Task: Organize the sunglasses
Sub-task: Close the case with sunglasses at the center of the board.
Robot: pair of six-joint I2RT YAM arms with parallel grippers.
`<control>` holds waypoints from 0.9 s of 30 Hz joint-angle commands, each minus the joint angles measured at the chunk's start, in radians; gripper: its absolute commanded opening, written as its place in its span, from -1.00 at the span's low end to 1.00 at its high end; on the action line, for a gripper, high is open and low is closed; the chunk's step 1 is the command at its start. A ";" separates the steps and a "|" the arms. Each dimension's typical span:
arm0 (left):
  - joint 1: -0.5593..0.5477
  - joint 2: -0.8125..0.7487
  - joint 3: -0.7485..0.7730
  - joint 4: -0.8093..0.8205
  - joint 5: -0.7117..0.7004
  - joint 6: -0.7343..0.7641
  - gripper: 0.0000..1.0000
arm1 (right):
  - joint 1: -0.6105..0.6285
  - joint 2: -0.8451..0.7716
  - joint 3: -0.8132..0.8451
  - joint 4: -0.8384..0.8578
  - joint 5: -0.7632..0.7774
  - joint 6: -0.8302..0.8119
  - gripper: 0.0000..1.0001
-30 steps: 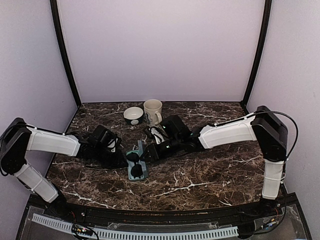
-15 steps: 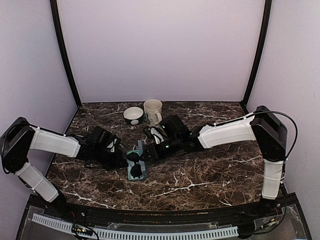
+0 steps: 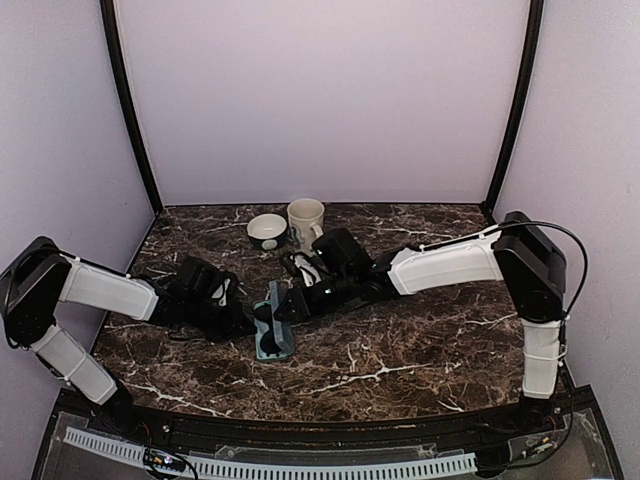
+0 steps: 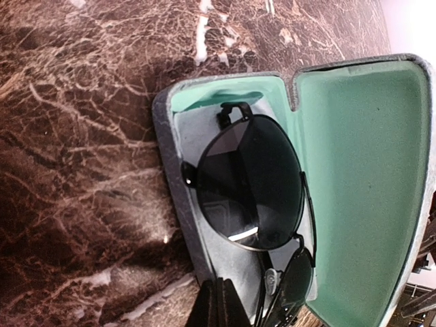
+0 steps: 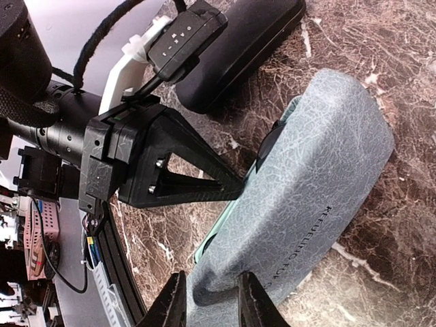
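The thin black wire-framed sunglasses lie folded inside the grey-blue case, on its pale lining. The green-lined lid stands partly raised over them. My left gripper is shut and empty, its tips against the case's near wall. In the right wrist view the lid's textured outside fills the middle. My right gripper is open, its fingers apart and straddling the lid's end. The left gripper's black fingers reach to the case's near side. From above, both grippers meet at the case, left gripper and right gripper.
The left gripper's black oval wrist camera is above the marble table. A cream mug and a small bowl stand at the back. Walls close the table on three sides.
The right gripper has moved left and the lid has swung down toward the base. The left gripper has shut and stays at the case's left side.
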 commanded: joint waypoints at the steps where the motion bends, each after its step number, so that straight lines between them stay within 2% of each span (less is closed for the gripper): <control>1: -0.015 0.008 -0.033 0.019 0.031 -0.012 -1.00 | 0.023 0.043 0.038 0.035 0.002 0.015 -0.47; 27: -0.034 -0.006 -0.028 0.021 0.008 -0.040 -1.00 | 0.036 0.127 0.066 0.045 -0.025 0.030 -0.49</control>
